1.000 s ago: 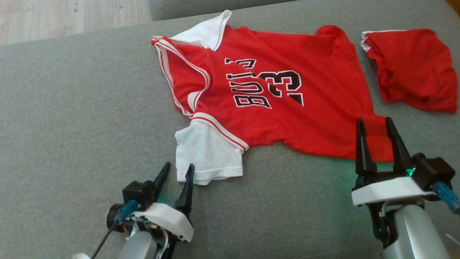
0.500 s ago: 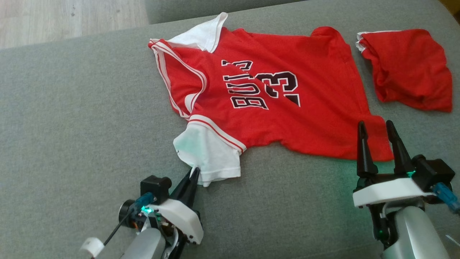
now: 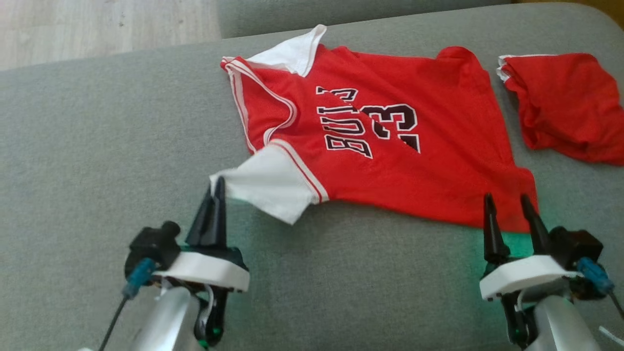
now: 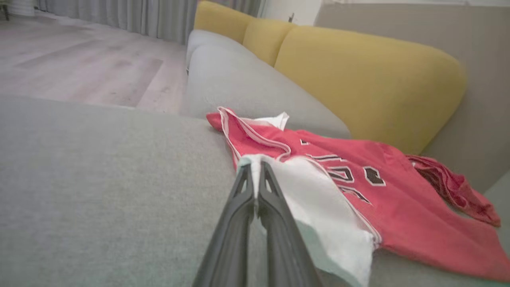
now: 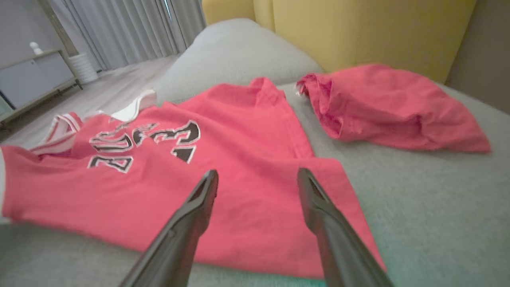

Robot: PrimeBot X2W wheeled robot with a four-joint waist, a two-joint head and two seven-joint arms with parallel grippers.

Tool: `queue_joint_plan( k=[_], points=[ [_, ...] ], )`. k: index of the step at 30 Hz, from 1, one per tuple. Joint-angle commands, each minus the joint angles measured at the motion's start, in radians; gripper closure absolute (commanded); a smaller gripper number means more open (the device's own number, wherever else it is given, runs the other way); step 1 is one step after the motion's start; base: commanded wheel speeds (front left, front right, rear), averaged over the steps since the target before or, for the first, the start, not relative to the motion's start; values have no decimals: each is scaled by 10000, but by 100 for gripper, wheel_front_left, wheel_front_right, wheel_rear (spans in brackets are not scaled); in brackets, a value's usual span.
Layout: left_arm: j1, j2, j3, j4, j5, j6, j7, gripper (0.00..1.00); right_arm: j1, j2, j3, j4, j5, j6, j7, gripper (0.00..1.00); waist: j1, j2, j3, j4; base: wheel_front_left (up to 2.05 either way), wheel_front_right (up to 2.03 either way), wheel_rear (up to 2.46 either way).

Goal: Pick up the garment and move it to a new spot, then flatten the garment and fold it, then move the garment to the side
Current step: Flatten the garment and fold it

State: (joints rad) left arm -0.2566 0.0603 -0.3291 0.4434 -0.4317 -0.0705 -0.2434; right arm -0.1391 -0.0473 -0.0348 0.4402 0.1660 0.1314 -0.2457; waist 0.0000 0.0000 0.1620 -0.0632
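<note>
Red shirt (image 3: 404,170) lies spread on the grey sofa (image 3: 97,146), mid-seat. My left jaws are pressed together, pinching the corner of its white sleeve (image 3: 265,187). My right jaws are spread, tips at the shirt's near hem corner. Second red garment (image 3: 565,107) lies apart, far right.

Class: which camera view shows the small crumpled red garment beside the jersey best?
The right wrist view: the crumpled red garment lies whole and large. The head view crops it at the right edge; the left wrist view gives a thin sliver behind the jersey.
</note>
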Motion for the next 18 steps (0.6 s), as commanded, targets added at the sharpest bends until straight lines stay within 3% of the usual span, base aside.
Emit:
queue_joint_plan(
  k=[1, 9, 18],
  points=[
    [-122, 154, 541, -589, -45, 58, -158, 100, -392, -30, 109, 72, 3, -7, 179, 0, 0, 0, -11, 91, 0, 0, 0],
    [236, 42, 980, -1368, 217, -50, -180, 100, -718, -30, -857, 1492, -109, -7, 620, 0, 0, 0, 68, 247, 0, 0, 0],
    [400, -44, 1253, -1508, 386, -154, -182, 100, -930, -30, -835, 2685, 118, -7, 958, 0, 0, 0, 35, 117, 0, 0, 0]
  ],
)
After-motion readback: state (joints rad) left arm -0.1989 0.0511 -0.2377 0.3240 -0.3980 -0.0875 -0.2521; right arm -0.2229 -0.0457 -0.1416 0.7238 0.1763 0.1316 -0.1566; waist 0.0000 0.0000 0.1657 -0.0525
